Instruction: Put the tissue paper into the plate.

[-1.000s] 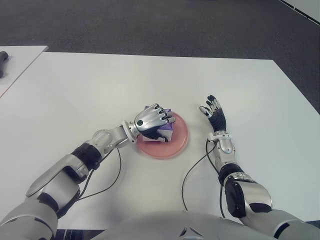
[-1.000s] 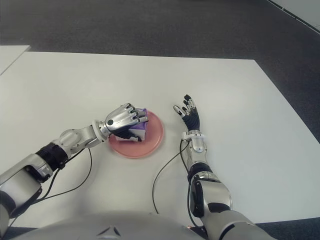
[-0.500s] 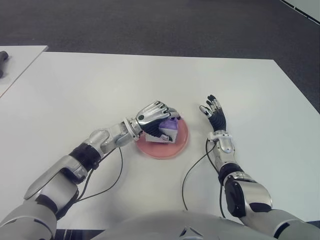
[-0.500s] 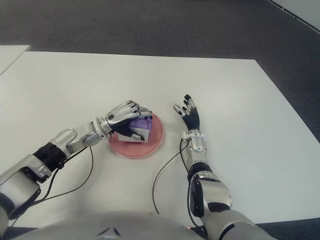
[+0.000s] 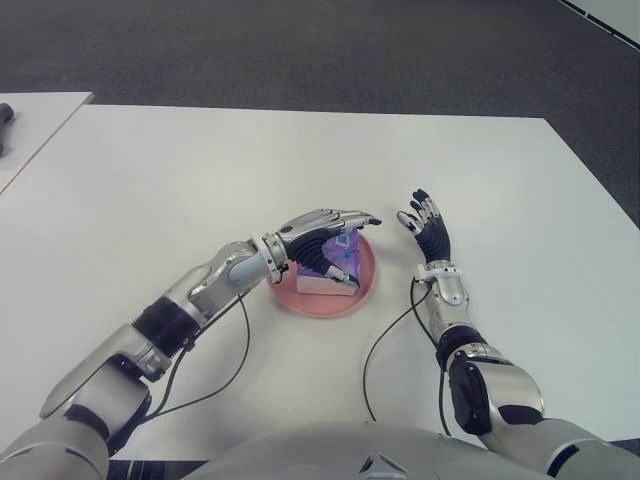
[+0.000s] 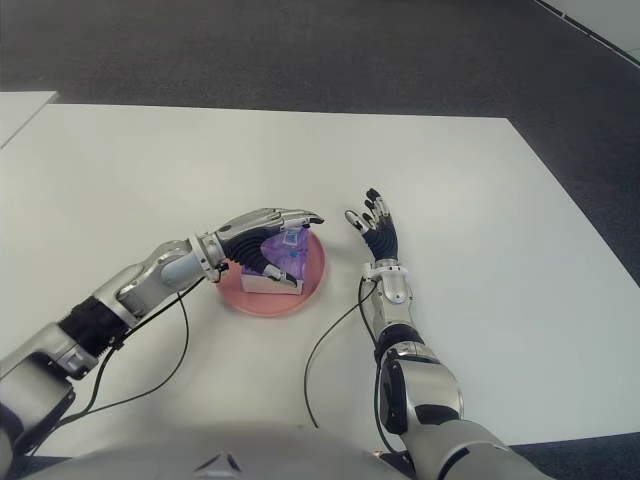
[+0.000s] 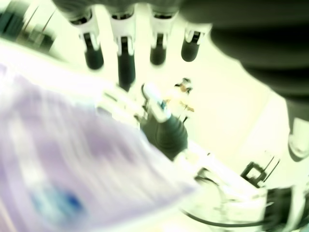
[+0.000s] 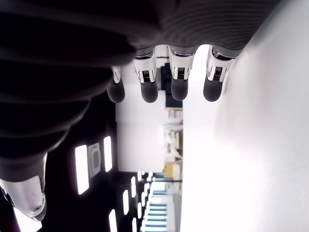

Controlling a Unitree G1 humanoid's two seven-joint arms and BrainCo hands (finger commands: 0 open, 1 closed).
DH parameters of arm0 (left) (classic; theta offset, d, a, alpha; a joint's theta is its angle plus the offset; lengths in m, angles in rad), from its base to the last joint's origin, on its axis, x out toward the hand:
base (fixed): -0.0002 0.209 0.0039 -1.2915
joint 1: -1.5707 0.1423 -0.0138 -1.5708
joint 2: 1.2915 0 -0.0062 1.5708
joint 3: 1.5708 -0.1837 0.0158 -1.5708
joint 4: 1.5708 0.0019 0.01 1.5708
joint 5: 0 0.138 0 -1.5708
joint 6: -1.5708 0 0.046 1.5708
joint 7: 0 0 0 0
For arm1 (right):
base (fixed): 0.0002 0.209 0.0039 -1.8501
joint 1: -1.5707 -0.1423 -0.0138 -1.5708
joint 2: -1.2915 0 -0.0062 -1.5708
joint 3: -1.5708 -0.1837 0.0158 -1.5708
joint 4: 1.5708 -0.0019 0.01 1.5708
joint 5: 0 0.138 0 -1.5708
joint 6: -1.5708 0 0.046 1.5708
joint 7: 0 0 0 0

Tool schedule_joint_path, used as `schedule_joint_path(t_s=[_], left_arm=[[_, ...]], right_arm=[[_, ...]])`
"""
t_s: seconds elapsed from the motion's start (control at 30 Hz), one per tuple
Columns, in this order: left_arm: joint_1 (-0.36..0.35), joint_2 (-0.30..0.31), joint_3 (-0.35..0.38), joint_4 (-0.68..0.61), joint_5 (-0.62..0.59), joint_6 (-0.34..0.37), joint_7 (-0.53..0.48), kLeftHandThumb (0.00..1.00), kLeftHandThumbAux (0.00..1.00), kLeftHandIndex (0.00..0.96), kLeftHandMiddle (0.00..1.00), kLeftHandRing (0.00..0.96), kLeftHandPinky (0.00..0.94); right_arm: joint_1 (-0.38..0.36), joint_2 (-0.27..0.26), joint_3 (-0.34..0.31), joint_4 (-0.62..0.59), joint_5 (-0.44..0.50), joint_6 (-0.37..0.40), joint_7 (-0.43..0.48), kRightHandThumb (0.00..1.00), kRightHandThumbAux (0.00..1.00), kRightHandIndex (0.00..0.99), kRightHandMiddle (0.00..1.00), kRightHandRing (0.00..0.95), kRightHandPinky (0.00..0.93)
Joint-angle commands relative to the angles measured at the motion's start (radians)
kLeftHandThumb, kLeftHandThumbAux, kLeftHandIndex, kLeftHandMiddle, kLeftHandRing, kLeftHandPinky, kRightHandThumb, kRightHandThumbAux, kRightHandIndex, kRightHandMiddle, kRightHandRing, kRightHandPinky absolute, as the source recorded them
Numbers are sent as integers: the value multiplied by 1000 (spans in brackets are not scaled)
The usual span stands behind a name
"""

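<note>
Tissue paper (image 5: 330, 262) lies in the pink plate (image 5: 362, 283).
I see my left hand (image 5: 318, 230) spread flat over it, gripping nothing; my right hand (image 5: 428, 228) stays splayed beside the plate's right.

A white table (image 5: 200, 160) carries a pink plate (image 5: 362, 283).

A white table (image 5: 200, 160) fills most of the view. Beyond its far edge lies dark grey carpet floor (image 5: 300, 50). A second white table (image 5: 35, 120) stands off its far left corner, bearing a dark object (image 5: 5, 115) at its left edge.
</note>
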Motion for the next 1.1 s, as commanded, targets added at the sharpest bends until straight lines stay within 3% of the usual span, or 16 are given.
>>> schedule_joint_path(t_s=[0.03, 0.3, 0.67, 0.97, 1.1], left_arm=[[49, -18, 46, -31, -78, 97, -107, 0, 453, 0, 0, 0, 0], [78, -64, 99, -44, -78, 155, -148, 0, 487, 0, 0, 0, 0], [88, -112, 152, -18, -39, 151, -122, 0, 500, 0, 0, 0, 0], [71, -139, 218, 34, -55, 133, -118, 0, 493, 0, 0, 0, 0], [12, -144, 271, 112, -72, 147, -116, 0, 470, 0, 0, 0, 0]], right_arm=[[64, 17, 1, 46, 5, 45, 1, 48, 587, 0, 0, 0, 0], [64, 15, 0, 46, 6, 45, 3, 48, 587, 0, 0, 0, 0], [63, 13, -1, 47, 7, 46, 5, 48, 587, 0, 0, 0, 0], [62, 14, -1, 47, 6, 46, 4, 48, 587, 0, 0, 0, 0], [62, 15, 0, 47, 5, 46, 2, 48, 587, 0, 0, 0, 0]])
